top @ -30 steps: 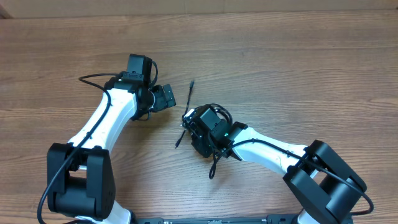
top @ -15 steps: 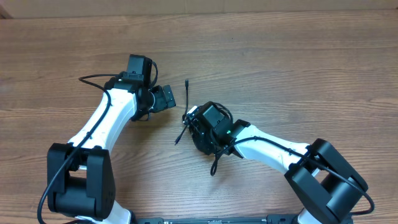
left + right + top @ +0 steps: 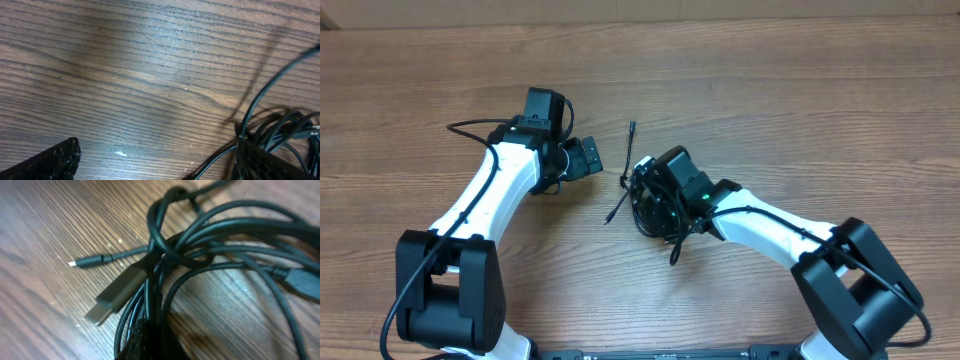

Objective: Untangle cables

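Observation:
The cables point(image 3: 200, 245) are a knotted bundle of thin black cords lying on the wooden table, with a flat plug point(image 3: 112, 300) and a small plug point(image 3: 75, 263) sticking out to the left. My right gripper point(image 3: 150, 342) is shut on several strands of this bundle at the bottom of the right wrist view. From overhead the right gripper point(image 3: 645, 198) sits over the bundle at the table's middle, and one loose strand point(image 3: 630, 140) runs up and away from it. My left gripper point(image 3: 588, 160) stands open just left of the bundle, holding nothing. The cables point(image 3: 272, 132) lie by its right finger point(image 3: 260, 162).
Bare wooden table point(image 3: 770, 90) surrounds the bundle on all sides. Both white arms reach in from the near edge. A thicker black wire point(image 3: 470, 125) loops off the left arm. Another strand end point(image 3: 672, 255) trails toward the near edge.
My right gripper has closed on the bundle and shifted up and to the right with it. The loose strand swung along. The left arm has not moved.

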Robot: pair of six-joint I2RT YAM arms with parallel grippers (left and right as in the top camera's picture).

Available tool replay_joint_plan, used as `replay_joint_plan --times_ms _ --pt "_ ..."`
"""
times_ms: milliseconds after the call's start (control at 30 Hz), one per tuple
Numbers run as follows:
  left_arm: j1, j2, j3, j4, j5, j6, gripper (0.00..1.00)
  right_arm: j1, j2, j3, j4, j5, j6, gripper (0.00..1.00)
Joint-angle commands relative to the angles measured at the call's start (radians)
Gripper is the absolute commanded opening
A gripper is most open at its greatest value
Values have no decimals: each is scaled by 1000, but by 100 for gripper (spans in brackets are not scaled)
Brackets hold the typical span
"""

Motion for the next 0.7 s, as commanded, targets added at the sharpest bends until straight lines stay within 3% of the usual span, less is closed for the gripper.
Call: replay_joint_plan --times_ms 0,400,667 --pt "5 -3 18 0 -10 4 100 -30 -88 20 14 -77 6 4" --pt "5 -3 18 4 85 5 100 -194 -217 20 70 -307 45 4" --pt "5 -3 18 49 346 4 100 -271 -219 20 189 -476 109 4"
